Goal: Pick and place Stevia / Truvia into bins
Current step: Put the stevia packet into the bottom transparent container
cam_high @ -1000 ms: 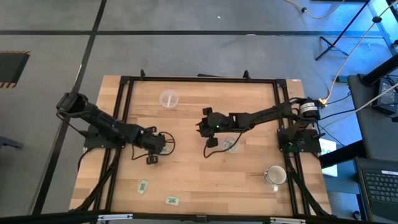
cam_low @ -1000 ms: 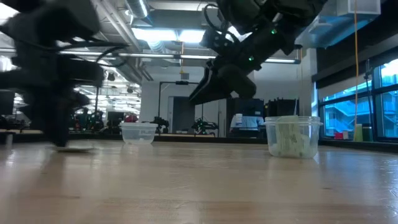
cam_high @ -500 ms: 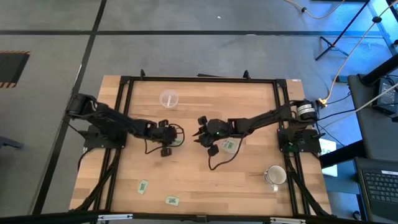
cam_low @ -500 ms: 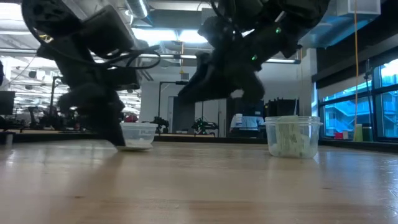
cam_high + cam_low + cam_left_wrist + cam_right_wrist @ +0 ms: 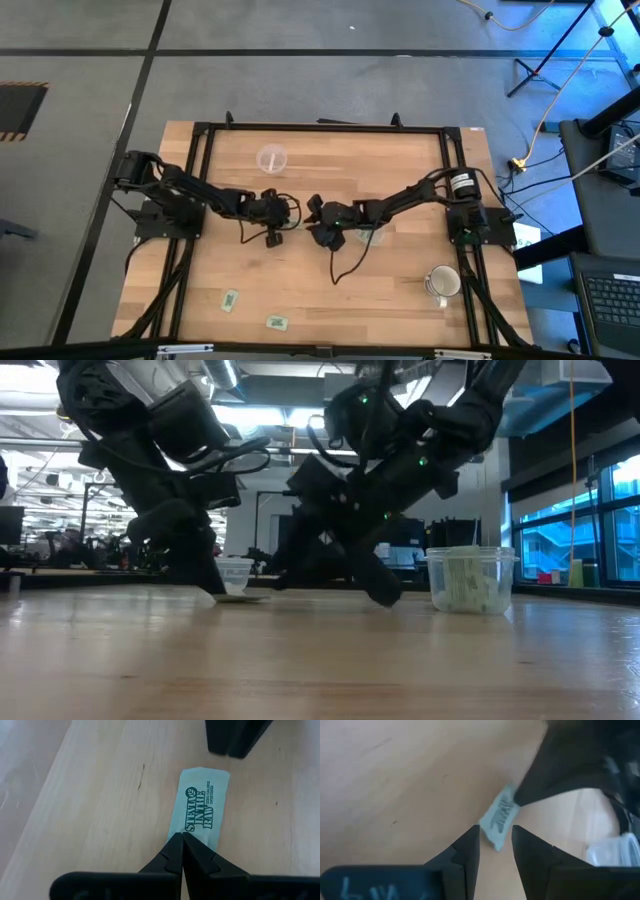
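A light green Stevia packet (image 5: pixel 200 805) lies flat on the wooden table near its middle, between my two grippers. My left gripper (image 5: pixel 181 840) is shut, with its tips on the end of the packet nearest to it. My right gripper (image 5: pixel 495 840) is open and low over the table; its fingers stand on either side of the packet's (image 5: pixel 501 816) other end without touching it. One clear cup (image 5: pixel 372 232) with packets in it stands under my right arm. Another clear cup (image 5: pixel 271 158) stands at the far side. My left gripper presses its shut fingertips (image 5: pixel 175 851) down on the packet's end nearest to it (image 5: pixel 200 834). The fingers slant down from the table's left and lie along the packet. The packet lies flat on the table.
A whitish mug (image 5: pixel 441 283) stands near the right front corner. Two more green packets (image 5: pixel 230 298) (image 5: pixel 276 322) lie near the front edge at the left. The black frame rails (image 5: pixel 320 128) run round the table.
My left gripper has gone toward the table's middle with its shut tips low, and the packet under them has slid along the table with it. My right gripper has come down and toward the left gripper, rolling as it went. It now stands over the packet's other end.
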`<state>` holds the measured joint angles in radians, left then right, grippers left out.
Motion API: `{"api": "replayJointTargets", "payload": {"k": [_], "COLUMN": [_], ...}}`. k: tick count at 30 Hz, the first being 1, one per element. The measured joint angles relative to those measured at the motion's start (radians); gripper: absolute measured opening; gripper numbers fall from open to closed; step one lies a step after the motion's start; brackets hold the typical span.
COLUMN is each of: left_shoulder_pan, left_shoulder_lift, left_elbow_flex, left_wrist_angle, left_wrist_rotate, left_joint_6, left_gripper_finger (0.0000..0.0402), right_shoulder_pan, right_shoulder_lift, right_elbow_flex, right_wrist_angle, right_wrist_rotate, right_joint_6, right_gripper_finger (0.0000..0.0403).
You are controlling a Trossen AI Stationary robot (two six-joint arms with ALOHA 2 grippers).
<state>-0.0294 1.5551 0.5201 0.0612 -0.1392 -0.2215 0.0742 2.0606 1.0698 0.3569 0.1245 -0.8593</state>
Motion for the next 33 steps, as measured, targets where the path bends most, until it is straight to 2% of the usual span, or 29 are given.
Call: {"api": "replayJointTargets", "payload": {"k": [7, 15, 17, 21, 24, 33], "left_shoulder_pan": [0.010, 0.012, 0.012, 0.012, 0.012, 0.012], "left_shoulder_lift": [0.000, 0.000, 0.000, 0.000, 0.000, 0.000], "left_elbow_flex": [0.000, -0.002, -0.002, -0.001, -0.001, -0.001], "left_wrist_angle": [0.003, 0.029, 0.029, 0.029, 0.029, 0.034], "left_wrist_rotate": [0.011, 0.028, 0.028, 0.028, 0.028, 0.029], "left_joint_6": [0.020, 0.038, 0.038, 0.037, 0.042, 0.052], "left_gripper_finger": [0.0002, 0.0002, 0.0001, 0.0002, 0.0002, 0.0001], "right_shoulder_pan": [0.001, 0.001, 0.001, 0.001, 0.001, 0.001], "right_shoulder_lift": [0.044, 0.051, 0.053, 0.057, 0.060, 0.064], "right_elbow_flex": [0.008, 0.007, 0.029, 0.140, 0.206, 0.230], "right_wrist_angle": [0.034, 0.025, -0.034, -0.285, -0.400, -0.415], "right_wrist_rotate": [-0.009, -0.005, 0.012, 0.026, 0.024, 0.018], "right_joint_6": [-0.086, -0.097, -0.086, 0.013, 0.012, -0.062], "right_gripper_finger": [0.0118, 0.0118, 0.0118, 0.0118, 0.0118, 0.0118]}}
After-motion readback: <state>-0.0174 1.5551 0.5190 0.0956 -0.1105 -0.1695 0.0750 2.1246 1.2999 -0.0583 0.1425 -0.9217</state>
